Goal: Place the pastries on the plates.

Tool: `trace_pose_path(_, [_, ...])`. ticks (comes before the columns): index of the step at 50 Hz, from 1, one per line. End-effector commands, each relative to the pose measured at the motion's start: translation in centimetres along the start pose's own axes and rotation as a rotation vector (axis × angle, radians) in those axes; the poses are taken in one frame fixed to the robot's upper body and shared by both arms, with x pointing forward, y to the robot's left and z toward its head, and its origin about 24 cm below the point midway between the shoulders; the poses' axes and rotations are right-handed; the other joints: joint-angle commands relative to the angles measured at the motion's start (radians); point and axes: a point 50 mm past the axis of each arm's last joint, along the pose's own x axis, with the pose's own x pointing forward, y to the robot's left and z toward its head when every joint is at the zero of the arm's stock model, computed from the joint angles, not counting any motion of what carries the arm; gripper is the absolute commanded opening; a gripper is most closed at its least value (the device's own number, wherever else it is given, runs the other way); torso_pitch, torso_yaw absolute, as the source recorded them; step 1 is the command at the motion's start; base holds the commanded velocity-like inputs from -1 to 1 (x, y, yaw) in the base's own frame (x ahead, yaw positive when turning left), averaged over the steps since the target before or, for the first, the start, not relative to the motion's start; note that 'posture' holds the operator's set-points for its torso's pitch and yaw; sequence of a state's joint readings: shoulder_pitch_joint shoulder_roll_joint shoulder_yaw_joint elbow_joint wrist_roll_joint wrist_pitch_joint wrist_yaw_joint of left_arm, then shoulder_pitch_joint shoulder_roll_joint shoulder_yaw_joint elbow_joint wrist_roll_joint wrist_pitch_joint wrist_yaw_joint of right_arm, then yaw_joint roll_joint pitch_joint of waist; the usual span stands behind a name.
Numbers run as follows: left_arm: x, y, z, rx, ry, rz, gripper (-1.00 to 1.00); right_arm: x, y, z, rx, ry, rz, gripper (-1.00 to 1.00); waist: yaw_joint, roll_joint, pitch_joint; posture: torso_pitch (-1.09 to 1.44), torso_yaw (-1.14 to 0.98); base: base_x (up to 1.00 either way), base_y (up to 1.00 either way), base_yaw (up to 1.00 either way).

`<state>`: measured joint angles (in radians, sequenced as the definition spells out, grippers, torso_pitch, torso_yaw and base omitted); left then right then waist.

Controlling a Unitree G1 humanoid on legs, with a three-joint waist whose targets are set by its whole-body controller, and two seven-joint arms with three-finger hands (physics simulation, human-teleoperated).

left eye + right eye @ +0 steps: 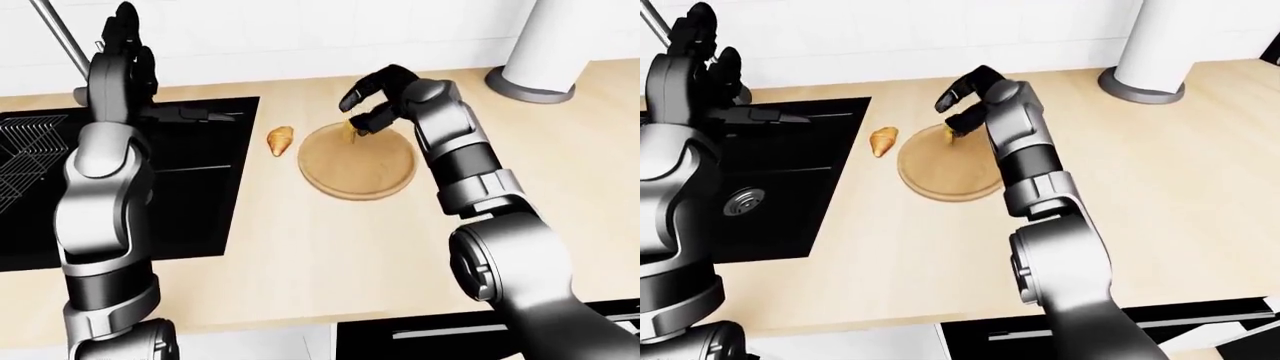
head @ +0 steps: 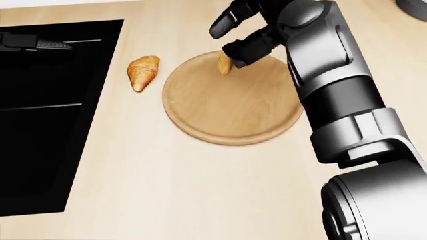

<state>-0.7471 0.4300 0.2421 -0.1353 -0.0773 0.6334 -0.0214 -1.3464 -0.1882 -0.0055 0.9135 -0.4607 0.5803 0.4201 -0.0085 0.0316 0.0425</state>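
A round wooden plate (image 2: 234, 110) lies on the light wooden counter. One croissant (image 2: 144, 71) rests on the counter just left of the plate. A second small pastry (image 2: 224, 63) stands on end over the plate's upper edge. It is right under my right hand (image 2: 226, 40), whose fingers are spread open above it and no longer close round it. Whether the lower fingers still touch the pastry is unclear. My left hand (image 1: 125, 37) is raised high at the left above the sink, open and holding nothing.
A black sink (image 2: 46, 110) fills the counter's left side, with a faucet (image 1: 60, 34) and a wire rack (image 1: 25, 161) by it. A white cylinder on a grey base (image 1: 535, 60) stands at the upper right. My right arm crosses the plate's right side.
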Motion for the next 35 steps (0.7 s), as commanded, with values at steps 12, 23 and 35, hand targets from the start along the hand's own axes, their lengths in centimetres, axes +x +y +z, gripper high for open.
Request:
trace_pose_path(12, [0.1, 0.3, 2.2, 0.007, -0.096, 0.015, 1.0, -1.7, -1.6, 2.1, -0.039, -0.071, -0.034, 0.28, -0.001, 0.002, -0.03, 0.0, 0.0, 0.0, 0.0, 0.0])
trace_pose_path(23, [-0.1, 0.4, 1.8, 0.006, -0.087, 0.02, 1.0, -2.3, -2.5, 2.8, -0.022, -0.077, -0.064, 1.0, -0.001, 0.004, -0.03, 0.0, 0.0, 0.0, 0.0, 0.0])
trace_pose_path(35, [1.2, 0.0, 2.2, -0.014, -0.07, -0.005, 1.0, -4.3, -5.7, 4.0, 0.067, -0.136, -0.214, 1.0, 0.002, 0.0, -0.03, 0.0, 0.0, 0.0, 0.0, 0.0])
